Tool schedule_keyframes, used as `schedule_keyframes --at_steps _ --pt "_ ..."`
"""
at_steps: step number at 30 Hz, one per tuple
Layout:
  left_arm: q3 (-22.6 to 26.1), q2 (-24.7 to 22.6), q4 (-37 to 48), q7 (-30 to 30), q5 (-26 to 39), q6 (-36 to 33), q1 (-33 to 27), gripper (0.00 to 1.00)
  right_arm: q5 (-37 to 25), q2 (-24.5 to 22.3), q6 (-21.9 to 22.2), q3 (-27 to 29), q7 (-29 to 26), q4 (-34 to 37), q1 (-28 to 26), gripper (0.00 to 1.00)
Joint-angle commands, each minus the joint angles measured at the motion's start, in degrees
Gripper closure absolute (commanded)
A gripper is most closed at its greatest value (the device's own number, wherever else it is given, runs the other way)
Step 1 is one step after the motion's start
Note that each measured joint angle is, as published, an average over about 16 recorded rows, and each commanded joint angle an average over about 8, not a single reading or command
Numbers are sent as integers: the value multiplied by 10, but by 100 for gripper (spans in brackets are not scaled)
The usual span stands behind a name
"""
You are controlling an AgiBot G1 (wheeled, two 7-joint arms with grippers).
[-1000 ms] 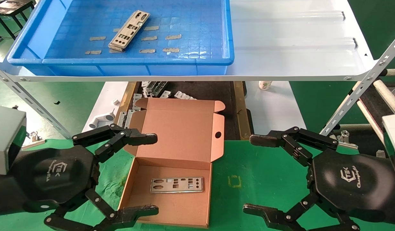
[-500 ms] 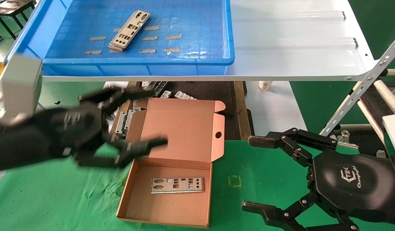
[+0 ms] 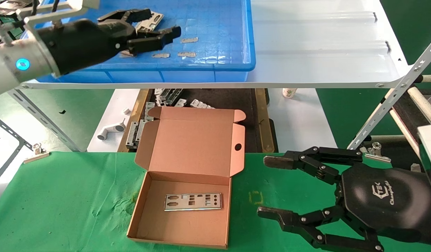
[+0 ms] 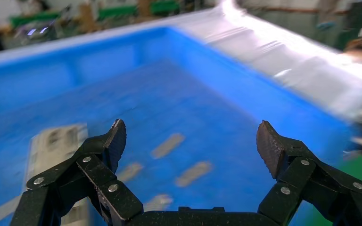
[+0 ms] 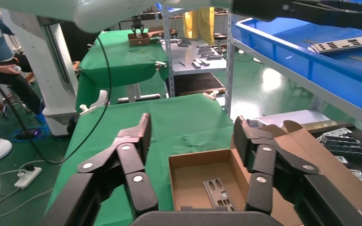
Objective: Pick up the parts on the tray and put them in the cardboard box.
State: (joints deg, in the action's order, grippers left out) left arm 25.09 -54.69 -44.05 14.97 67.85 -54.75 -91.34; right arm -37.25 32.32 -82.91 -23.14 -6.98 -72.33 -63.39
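Tabletop: green cloth-covered tabletop, carrying the box and lying beneath the right arm.
Shelf: white sheet-metal shelf above it, holding the tray.
Tray: large shallow bright-blue plastic tray with gridded floor and tan tape patches.
Box: shallow brown corrugated cardboard box, lid flap open and upright, on the tabletop.
Right pincer: black right pincer low over the tabletop, just right of the box, fingers wide apart, holding nothing.
Left pincer: black left pincer over the tray, fingers spread, empty, above a plate.
Parts: one silver-grey punched metal plate flat in the box; another in the tray, partly hidden by the left pincer.
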Motion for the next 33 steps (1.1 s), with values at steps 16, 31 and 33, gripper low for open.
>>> schedule_keyframes --at_steps 16,31,33 --pt "57 -104 319 -87 108 42 -183 0 0 0 0 0 0 0 0 100" --pt "52 -134 406 -136 103 62 -209 55 0 0 0 0 0 0 0 100" --pt "51 -137 412 -138 102 65 -210 75 0 0 0 0 0 0 0 100"
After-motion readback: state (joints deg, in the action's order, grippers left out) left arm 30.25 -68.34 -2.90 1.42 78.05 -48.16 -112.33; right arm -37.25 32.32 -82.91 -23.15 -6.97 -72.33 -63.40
